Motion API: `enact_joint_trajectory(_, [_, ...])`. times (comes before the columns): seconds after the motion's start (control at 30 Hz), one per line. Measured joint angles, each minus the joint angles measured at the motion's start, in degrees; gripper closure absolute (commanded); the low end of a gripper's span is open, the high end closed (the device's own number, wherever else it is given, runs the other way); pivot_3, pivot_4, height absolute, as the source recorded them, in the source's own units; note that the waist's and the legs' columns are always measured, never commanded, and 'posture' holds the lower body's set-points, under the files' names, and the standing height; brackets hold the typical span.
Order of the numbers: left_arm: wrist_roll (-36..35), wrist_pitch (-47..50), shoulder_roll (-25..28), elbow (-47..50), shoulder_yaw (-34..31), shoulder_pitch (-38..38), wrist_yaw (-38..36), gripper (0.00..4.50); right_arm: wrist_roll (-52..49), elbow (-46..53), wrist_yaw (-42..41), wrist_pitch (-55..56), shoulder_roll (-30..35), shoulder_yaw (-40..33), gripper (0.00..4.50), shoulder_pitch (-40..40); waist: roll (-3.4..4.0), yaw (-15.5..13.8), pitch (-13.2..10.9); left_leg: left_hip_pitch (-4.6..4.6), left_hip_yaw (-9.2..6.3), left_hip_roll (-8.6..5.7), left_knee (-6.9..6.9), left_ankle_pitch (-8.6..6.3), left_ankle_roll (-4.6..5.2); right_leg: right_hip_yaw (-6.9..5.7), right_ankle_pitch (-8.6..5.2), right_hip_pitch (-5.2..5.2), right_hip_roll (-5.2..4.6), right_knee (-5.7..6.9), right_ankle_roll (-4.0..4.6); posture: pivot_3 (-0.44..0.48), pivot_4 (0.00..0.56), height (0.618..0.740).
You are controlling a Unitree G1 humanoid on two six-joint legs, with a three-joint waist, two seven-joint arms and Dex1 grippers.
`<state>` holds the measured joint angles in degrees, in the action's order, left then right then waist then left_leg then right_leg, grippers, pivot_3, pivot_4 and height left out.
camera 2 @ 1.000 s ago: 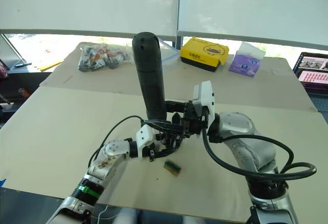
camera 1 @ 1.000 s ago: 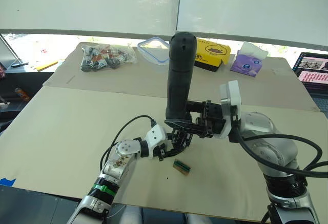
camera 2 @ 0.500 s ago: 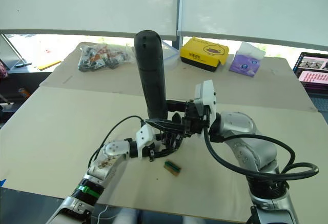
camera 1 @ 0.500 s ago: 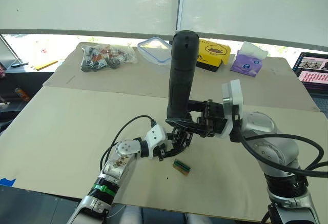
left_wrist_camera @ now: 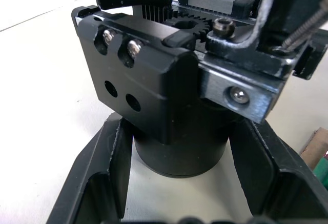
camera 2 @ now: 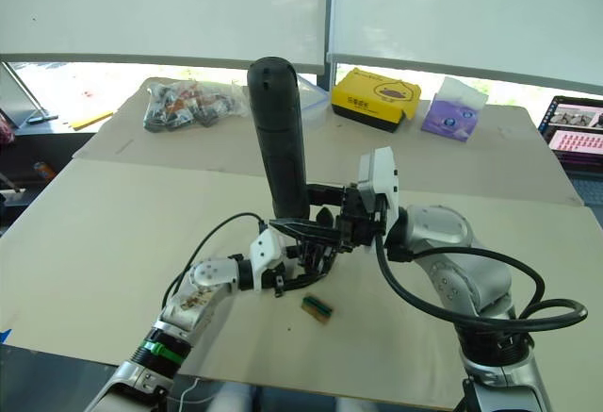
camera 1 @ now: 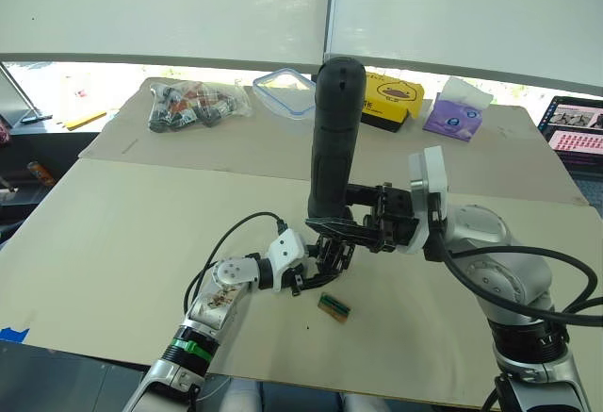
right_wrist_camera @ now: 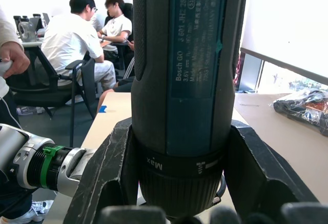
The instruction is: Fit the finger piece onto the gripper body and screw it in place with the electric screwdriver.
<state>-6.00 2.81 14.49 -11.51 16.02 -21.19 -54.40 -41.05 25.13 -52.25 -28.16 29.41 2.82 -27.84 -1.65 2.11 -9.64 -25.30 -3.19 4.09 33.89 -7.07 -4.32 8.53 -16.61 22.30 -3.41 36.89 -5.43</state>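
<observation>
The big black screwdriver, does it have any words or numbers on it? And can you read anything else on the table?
"Bosch GO" on the electric screwdriver, running along its body.
"3 601 JH2 280" beside it on the same label; I am unsure of some digits.
"Max" on the collar near its tip.
Smaller print on that label: too small to read.
Yellow box: print too small to read.
Purple tissue pack: print too small to read.

Office-style robotics lab

People (right_wrist_camera: 77,39) are sitting at desks on office chairs (right_wrist_camera: 48,93); a laptop (camera 1: 575,129), tissue pack (camera 1: 455,110) and cardboard-covered table (camera 1: 113,233) are lying under blinded windows.
</observation>
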Motion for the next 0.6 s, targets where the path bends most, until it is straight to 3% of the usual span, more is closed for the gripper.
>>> enact_joint_trajectory(0.6, [0.01, 0.00, -0.01, 0.01, 0.00, 0.13, 0.05, 2.24, 0.44, 0.35, 0.12, 0.58, 0.34, -0.16, 2.59, 1.92, 0.00, 0.01, 0.02, 0.00, 0.00, 0.00, 0.00, 0.00, 0.00, 0.00, 0.00, -0.01, 0.00, -0.01, 0.00, 0.000, 0.150, 0.740])
